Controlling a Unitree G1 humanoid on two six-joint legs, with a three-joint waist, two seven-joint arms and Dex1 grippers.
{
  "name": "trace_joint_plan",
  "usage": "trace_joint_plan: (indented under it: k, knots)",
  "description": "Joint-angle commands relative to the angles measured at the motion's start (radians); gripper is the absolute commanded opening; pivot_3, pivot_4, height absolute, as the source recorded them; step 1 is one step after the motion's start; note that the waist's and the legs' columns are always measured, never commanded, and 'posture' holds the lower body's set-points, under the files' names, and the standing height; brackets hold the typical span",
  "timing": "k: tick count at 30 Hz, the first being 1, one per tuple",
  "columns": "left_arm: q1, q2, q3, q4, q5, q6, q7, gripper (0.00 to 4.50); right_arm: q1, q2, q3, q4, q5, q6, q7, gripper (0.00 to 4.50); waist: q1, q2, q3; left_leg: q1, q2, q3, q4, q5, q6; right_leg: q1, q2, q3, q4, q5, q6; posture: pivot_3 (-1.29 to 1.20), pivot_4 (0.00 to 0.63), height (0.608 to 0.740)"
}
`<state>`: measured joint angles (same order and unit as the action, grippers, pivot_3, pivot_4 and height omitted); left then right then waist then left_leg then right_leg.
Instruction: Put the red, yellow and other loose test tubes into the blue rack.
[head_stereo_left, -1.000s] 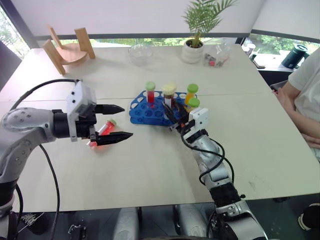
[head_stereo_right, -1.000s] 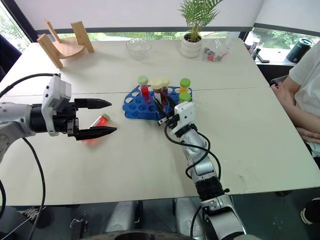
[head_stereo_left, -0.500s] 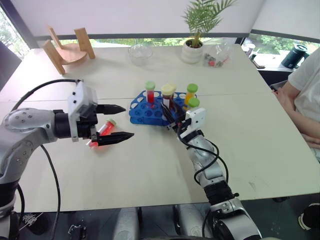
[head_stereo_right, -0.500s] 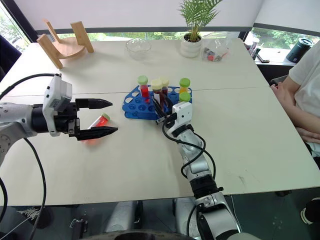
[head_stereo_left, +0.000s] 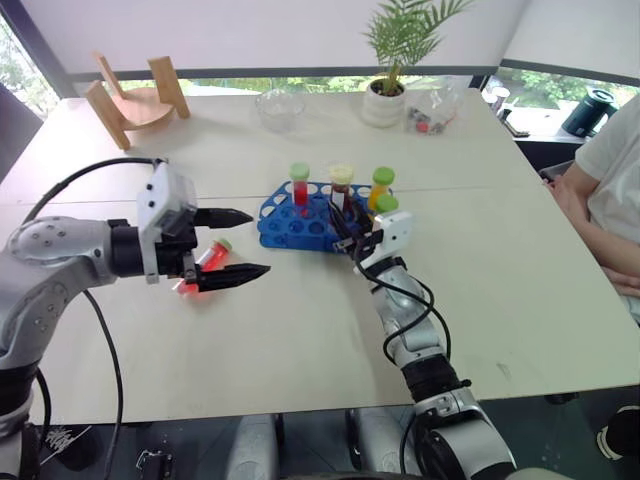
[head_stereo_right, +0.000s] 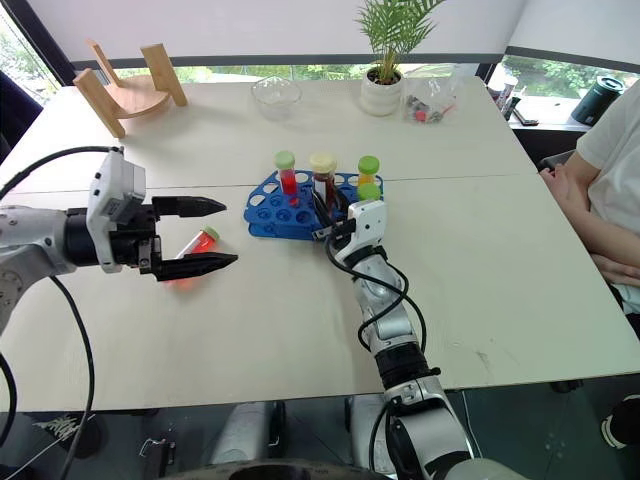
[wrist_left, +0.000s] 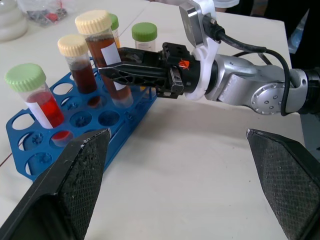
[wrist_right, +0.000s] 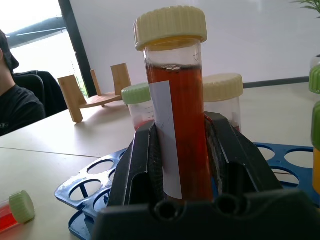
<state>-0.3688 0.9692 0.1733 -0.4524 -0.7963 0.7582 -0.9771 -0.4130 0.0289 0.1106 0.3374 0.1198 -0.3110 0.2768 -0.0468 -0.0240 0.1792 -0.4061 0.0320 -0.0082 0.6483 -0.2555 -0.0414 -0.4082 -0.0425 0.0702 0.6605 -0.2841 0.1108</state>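
Now brown tube (wrist_left: 107, 60) lower over blue rack (wrist_left: 60, 130) (right gripper (wrist_left: 131, 75) gripping)

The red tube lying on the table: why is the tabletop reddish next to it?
Left eye view: light likely shines through the red tube and tints the table beside it. Right wrist view: the window behind glares bright white.

The table (head_stereo_left: 300, 340) is viewed from above by both head cameras, facing forward and down. The blue rack (wrist_left: 75, 130) is seen close up from each wrist, from different sides, and is shared by all views.
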Motion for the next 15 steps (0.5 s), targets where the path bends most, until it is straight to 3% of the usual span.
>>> trace_joint_plan:
  k: [1, 7, 14, 15]
  knots:
    - [-0.017, -0.002, 0.013, -0.024, -0.007, -0.005, 0.005, 4.50, 0.012, 0.007, 0.008, -0.045, -0.009, -0.005, 0.007, 0.80, 0.000, 0.000, 0.000, 0.000, 0.000, 0.000, 0.000, 0.000, 0.000, 0.000, 0.000, 0.000, 0.000, 0.000, 0.000, 0.00, 0.150, 0.740]
    - [-0.015, -0.007, 0.011, -0.025, -0.007, -0.005, 0.008, 4.50, 0.034, 0.009, 0.023, -0.056, -0.009, 0.014, 0.032, 0.80, 0.000, 0.000, 0.000, 0.000, 0.000, 0.000, 0.000, 0.000, 0.000, 0.000, 0.000, 0.000, 0.000, 0.000, 0.000, 0.00, 0.150, 0.740]
    - [-0.002, -0.014, 0.011, -0.018, 0.007, -0.008, 0.018, 4.50, 0.056, -0.025, 0.030, -0.100, -0.026, 0.077, 0.056, 4.25, 0.000, 0.000, 0.000, 0.000, 0.000, 0.000, 0.000, 0.000, 0.000, 0.000, 0.000, 0.000, 0.000, 0.000, 0.000, 0.00, 0.150, 0.740]
    - [-0.002, -0.014, 0.009, -0.016, 0.011, -0.008, 0.020, 4.50, 0.062, -0.034, 0.033, -0.114, -0.029, 0.089, 0.062, 4.46, 0.000, 0.000, 0.000, 0.000, 0.000, 0.000, 0.000, 0.000, 0.000, 0.000, 0.000, 0.000, 0.000, 0.000, 0.000, 0.00, 0.150, 0.740]
